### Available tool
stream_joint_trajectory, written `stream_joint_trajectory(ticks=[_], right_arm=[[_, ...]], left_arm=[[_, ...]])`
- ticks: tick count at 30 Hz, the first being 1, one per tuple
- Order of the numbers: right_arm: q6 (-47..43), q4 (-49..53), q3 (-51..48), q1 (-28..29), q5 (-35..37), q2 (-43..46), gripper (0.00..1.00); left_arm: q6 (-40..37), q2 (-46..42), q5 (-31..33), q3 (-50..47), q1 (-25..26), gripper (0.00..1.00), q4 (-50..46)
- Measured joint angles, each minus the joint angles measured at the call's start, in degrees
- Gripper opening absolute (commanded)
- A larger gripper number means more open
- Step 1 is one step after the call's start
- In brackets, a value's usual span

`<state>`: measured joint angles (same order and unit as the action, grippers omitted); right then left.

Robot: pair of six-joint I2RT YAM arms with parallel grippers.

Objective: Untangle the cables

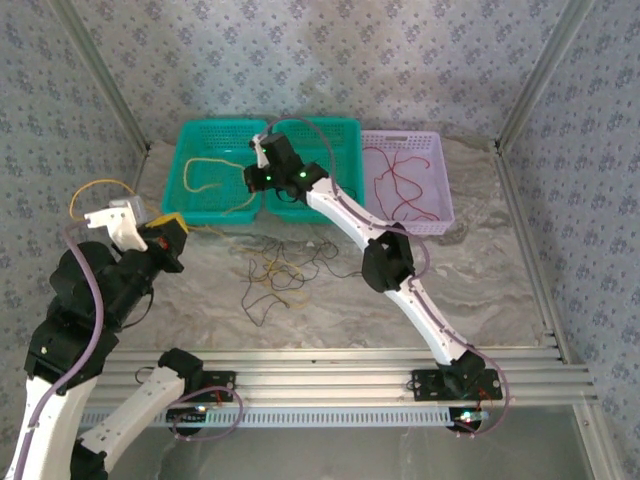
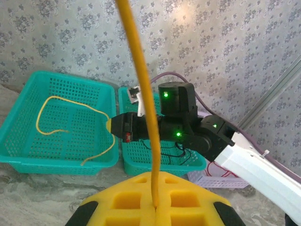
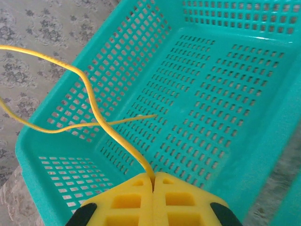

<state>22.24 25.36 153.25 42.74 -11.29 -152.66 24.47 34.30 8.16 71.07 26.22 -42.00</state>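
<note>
Left arm folded back, left gripper (image 2: 154, 205) pinched shut on yellow cable (image 2: 141, 84) rising from jaws. Right arm stretched forward, right gripper (image 3: 153, 178) clamped on yellow wire (image 3: 100, 122); teal basket (image 3: 211, 94) below jaws.

Top view: the tangled cables (image 1: 285, 268) on the table are too fine for us to tell which strand lies over which. The right arm (image 1: 345, 212) covers part of the middle teal basket (image 1: 348, 128). The left arm (image 1: 70, 300) runs off the left and bottom edges. Left wrist view: the yellow cable (image 2: 150, 122) leaves by the top edge. The left gripper (image 2: 154, 205) is cropped at the bottom, and the stretch nipped between its pads is hidden. Right wrist view: the second yellow cable (image 3: 101, 123) exits the left edge twice. The right gripper (image 3: 153, 178), pads pressed on that cable, is cropped at the bottom. The left teal basket (image 3: 225, 70) is cut by the top and right edges.
</note>
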Motion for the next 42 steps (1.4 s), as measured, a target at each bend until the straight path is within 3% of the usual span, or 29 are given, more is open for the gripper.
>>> stream_joint_trajectory(ticks=[2,6,9,14,16,22,26,29,33,42], right_arm=[[0.0,-0.96,0.09,0.48,-0.15,-0.59,0.09],[-0.39,-1.38,0.26,0.92,-0.92,-1.01,0.5],[-1.22,-1.05,0.35,0.74,-2.05,-0.66,0.6],[-3.1,0.31,-7.04,-0.76,-3.56,7.5,0.64],[-4.35,-0.17,-15.93,-1.86,-4.2,16.04,0.64],[-7.93,-11.52,-54.75,-4.79,-6.25,53.83,0.67],[-9.03,-19.8,-74.49,-3.61,-8.59,69.88,0.67],[-9.86,-22.53,-83.87,-2.12,-9.86,72.3,0.68],[-9.9,-23.34,-91.78,-0.31,-10.71,66.16,0.67],[-10.29,-25.97,-94.95,3.61,-10.75,60.81,0.66]], left_arm=[[0.09,-0.31,-0.04,-0.44,0.0,0.0,-0.04],[0.28,-0.87,-0.5,-1.31,0.0,0.0,0.09],[0.63,-0.94,-0.92,-1.99,0.0,0.0,0.17],[0.63,-0.83,-1.01,-2.43,0.0,0.0,0.28],[0.66,-0.79,-0.81,-2.8,0.0,0.0,0.68],[1.6,0.39,0.81,-3.87,0.0,0.0,1.22],[2.23,1.92,1.6,-3.85,0.0,0.0,1.51],[2.82,2.47,1.75,-3.85,-0.04,0.0,1.49],[3.5,2.51,1.81,-3.85,-0.09,0.0,1.51],[4.57,2.49,3.13,-3.72,-0.09,0.0,1.46]])
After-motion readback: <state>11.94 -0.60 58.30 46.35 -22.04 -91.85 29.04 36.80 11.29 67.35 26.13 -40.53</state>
